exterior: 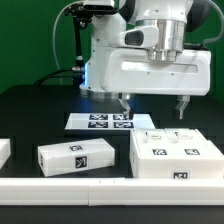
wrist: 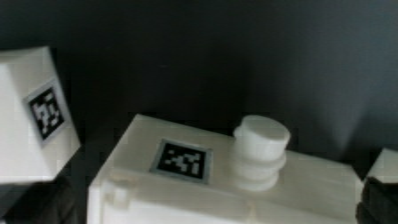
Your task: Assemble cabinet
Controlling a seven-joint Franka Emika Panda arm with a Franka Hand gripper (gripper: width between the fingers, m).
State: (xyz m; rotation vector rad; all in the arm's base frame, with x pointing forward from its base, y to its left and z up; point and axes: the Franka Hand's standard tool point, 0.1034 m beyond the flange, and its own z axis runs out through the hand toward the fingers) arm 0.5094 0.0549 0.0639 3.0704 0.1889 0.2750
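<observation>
The cabinet (exterior: 175, 157) is the largest white box and lies on the black table at the exterior view's right, with tags on its top and front. My gripper (exterior: 154, 103) hangs open and empty a little above the cabinet's far edge. In the wrist view the cabinet (wrist: 169, 195) fills the lower part, with one tag (wrist: 178, 160) and a small round white knob (wrist: 263, 150). The gripper (wrist: 210, 197) hangs above its far edge, and its dark fingertips (wrist: 381, 172) show only at the frame's corners.
A smaller long white block (exterior: 77, 155) with three tags lies at the cabinet's left; a tagged white block (wrist: 36, 110) also shows in the wrist view. The marker board (exterior: 110, 121) lies behind. Another white part (exterior: 4, 152) sits at the far left. A white rail (exterior: 100, 186) runs along the front.
</observation>
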